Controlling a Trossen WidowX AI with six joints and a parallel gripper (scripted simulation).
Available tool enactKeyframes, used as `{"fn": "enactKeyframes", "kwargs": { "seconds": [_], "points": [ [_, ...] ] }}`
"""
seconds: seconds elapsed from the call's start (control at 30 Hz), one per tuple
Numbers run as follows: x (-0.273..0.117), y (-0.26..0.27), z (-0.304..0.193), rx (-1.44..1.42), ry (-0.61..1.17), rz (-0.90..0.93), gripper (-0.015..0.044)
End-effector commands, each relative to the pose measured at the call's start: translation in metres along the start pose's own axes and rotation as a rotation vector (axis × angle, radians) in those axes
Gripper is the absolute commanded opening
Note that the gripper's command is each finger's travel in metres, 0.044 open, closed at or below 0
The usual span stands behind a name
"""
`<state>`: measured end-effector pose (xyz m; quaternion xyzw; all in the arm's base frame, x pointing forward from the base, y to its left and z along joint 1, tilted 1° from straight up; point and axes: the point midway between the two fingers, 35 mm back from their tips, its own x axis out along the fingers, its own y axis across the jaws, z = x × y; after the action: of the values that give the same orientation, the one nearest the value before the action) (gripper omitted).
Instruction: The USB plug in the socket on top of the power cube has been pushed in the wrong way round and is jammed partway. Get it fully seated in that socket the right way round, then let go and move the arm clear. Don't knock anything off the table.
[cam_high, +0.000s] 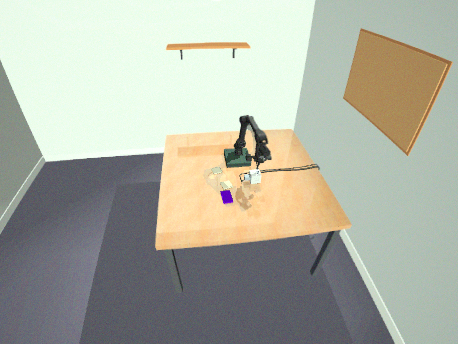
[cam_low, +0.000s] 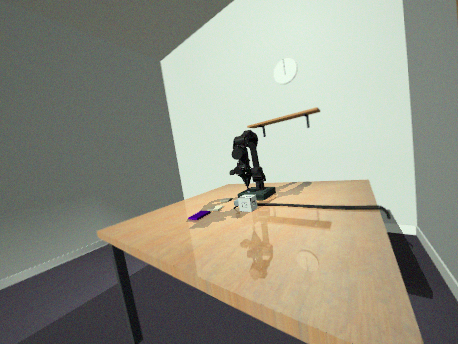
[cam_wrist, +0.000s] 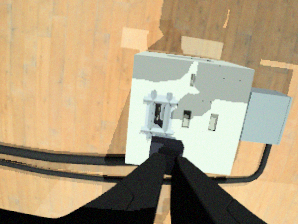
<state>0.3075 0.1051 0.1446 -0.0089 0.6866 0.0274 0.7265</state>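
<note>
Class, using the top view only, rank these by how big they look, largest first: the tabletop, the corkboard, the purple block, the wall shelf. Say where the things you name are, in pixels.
1. Tabletop (cam_high: 200, 220)
2. Corkboard (cam_high: 395, 90)
3. Wall shelf (cam_high: 208, 46)
4. Purple block (cam_high: 226, 197)

The corkboard may look large partly through nearness to the camera.

- Power cube (cam_high: 255, 178) (cam_low: 247, 203) (cam_wrist: 200, 150): on the table (cam_high: 295, 210) (cam_low: 300, 255) (cam_wrist: 60, 75), before the arm's base (cam_high: 229, 163) (cam_low: 270, 193).
- Side box (cam_high: 246, 177) (cam_low: 236, 204) (cam_wrist: 267, 117): against the cube, seemingly touching.
- Cable (cam_high: 292, 169) (cam_low: 320, 206) (cam_wrist: 65, 157): toward the top view's right table edge.
- Flat block (cam_high: 227, 197) (cam_low: 199, 215): left of the cube there.
- Shelf (cam_high: 207, 46) (cam_low: 285, 118): behind, on the wall.
</note>
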Motion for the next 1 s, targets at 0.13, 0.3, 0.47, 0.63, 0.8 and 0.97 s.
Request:
{"fn": "enactKeyframes", "kwargs": {
  "seconds": [0.13, 0.3, 0.47, 0.63, 0.8, 0.97],
  "points": [
    [0.0002, 0.0000, 0.0000, -0.188, 0.000, 0.000, 0.0000],
    [0.0002, 0.0000, 0.0000, -0.319, 0.000, 0.000, 0.0000],
    [0.0002, 0.0000, 0.0000, -0.450, 0.000, 0.000, 0.0000],
    [0.0002, 0.0000, 0.0000, -0.581, 0.000, 0.000, 0.0000],
    [0.0002, 0.0000, 0.0000, -0.712, 0.000, 0.000, 0.0000],
    [0.0003, 0.0000, 0.0000, -0.843, 0.000, 0.000, 0.0000]
  ]
}}
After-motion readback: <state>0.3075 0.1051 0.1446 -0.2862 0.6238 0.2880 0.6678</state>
